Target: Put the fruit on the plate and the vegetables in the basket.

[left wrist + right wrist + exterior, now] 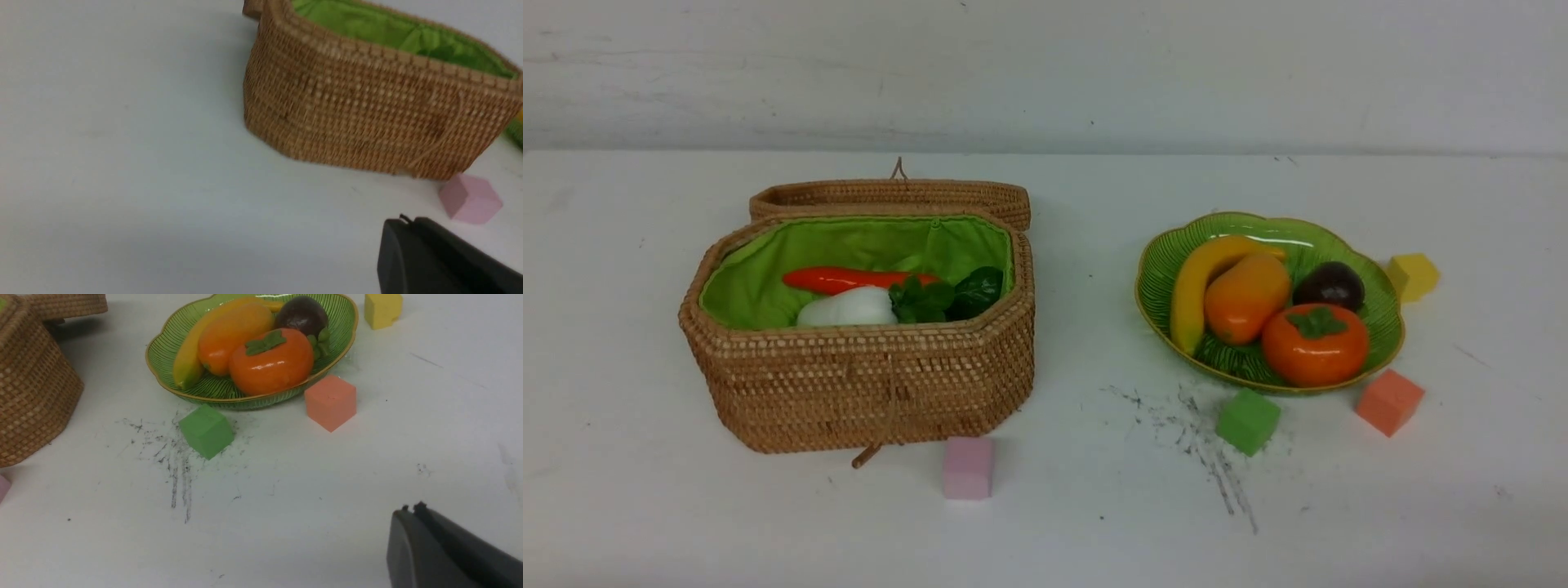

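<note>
The woven basket (866,384) stands open at the left with its lid (890,196) folded back. Inside on the green lining lie a red-orange carrot (841,279), a white radish (849,309) with green leaves, and a dark green vegetable. The green plate (1372,282) at the right holds a banana (1192,290), a mango (1245,296), a persimmon (1315,345) and a mangosteen (1330,285). My left gripper (406,222) is shut and empty above bare table near the basket (367,110). My right gripper (410,510) is shut and empty, well short of the plate (343,318). Neither arm shows in the front view.
Foam cubes lie around: pink (967,467) in front of the basket, green (1247,420) and salmon (1389,401) by the plate's near rim, yellow (1413,276) to its right. Black scuff marks (1209,457) streak the white table.
</note>
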`<state>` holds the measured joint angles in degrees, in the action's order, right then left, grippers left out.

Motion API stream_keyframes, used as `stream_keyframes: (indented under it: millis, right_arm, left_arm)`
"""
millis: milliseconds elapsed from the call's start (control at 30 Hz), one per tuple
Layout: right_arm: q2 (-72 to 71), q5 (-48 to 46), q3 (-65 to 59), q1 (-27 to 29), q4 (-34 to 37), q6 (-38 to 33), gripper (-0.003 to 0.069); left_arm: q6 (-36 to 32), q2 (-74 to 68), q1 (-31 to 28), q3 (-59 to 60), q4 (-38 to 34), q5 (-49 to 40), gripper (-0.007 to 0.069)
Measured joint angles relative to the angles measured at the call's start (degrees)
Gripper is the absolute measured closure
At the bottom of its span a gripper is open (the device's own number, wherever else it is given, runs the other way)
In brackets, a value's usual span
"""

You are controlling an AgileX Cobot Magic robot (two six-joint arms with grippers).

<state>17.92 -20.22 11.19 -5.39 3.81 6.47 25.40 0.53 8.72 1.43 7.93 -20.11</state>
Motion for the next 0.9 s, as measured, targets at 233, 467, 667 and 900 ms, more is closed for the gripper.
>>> stream_keyframes:
  millis: [233,467,667,900]
  right_arm:
    - [0.0,-0.24,0.0,0.0,0.0,0.0,0.0657]
    - [0.0,-0.24,0.0,0.0,0.0,0.0,0.0655]
    - [0.0,-0.24,0.0,0.0,0.0,0.0,0.065]
    - [-0.27,-0.36,0.0,0.0,0.0,0.0,0.0644]
  left_arm:
    - [-0.59,0.0,-0.04,0.33,-1.7,-2.52,0.0624]
    - [-0.69,0.0,-3.41,0.33,-2.25,-2.63,0.062]
    - [-0.69,0.0,-4.67,0.33,-2.25,-2.63,0.0617]
    - [-0.69,0.0,-4.67,0.33,-2.25,-2.52,0.0617]
